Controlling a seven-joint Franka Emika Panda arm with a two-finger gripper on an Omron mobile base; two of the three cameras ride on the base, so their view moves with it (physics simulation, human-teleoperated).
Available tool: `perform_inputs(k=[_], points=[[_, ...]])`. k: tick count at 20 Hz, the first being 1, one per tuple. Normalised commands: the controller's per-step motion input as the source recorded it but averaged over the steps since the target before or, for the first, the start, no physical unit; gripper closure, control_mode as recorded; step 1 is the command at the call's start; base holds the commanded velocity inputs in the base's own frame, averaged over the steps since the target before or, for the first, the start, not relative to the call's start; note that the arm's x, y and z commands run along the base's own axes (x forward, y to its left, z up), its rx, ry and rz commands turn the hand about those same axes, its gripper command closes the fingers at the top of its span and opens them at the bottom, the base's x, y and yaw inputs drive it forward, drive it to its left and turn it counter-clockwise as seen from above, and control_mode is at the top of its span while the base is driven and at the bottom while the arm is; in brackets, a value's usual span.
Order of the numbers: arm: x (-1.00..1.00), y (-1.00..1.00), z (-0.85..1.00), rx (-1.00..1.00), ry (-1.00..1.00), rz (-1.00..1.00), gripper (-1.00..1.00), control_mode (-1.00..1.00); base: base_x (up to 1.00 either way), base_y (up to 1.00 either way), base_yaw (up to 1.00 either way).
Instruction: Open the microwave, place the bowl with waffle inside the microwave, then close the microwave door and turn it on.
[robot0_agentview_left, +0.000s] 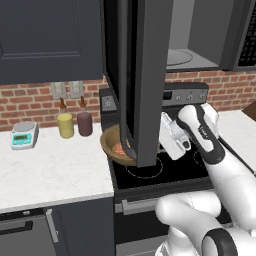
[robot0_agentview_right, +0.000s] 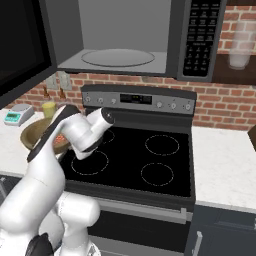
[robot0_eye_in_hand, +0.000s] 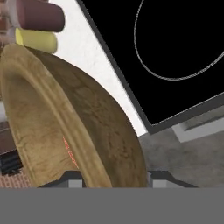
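Two-finger gripper (robot0_eye_in_hand: 114, 178) clamped on the rim of the round shallow brown wooden bowl (robot0_eye_in_hand: 83, 127), one fingertip either side. Bowl raised at the stove's (robot0_agentview_right: 150, 160) left edge, small reddish-orange gridded waffle (robot0_agentview_left: 120, 148) inside, likely for lowering onto the cooktop below the large dark grey microwave (robot0_agentview_right: 120, 57), wide black-glass microwave door (robot0_agentview_left: 137, 75) swung open. No legible writing.

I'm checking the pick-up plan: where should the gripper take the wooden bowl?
At the rim of the bowl, from the stove side, one finger inside and one outside. The wall is thin and flared, and the waffle sits in the middle, clear of the rim.
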Motion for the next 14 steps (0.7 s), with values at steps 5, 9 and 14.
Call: perform_inputs(k=[5,9,14], points=[[-0.59,-0.67,0.65,-0.01,-0.04,-0.13,1.00,-1.00,0.00,0.00,0.00],[-0.69,-0.68,0.82,0.00,-0.08,-0.15,1.00,-1.00,0.00,0.00,0.00],[-0.60,-0.48,0.91,0.00,0.00,-0.21,1.00,-1.00,0.00,0.00,0.00]])
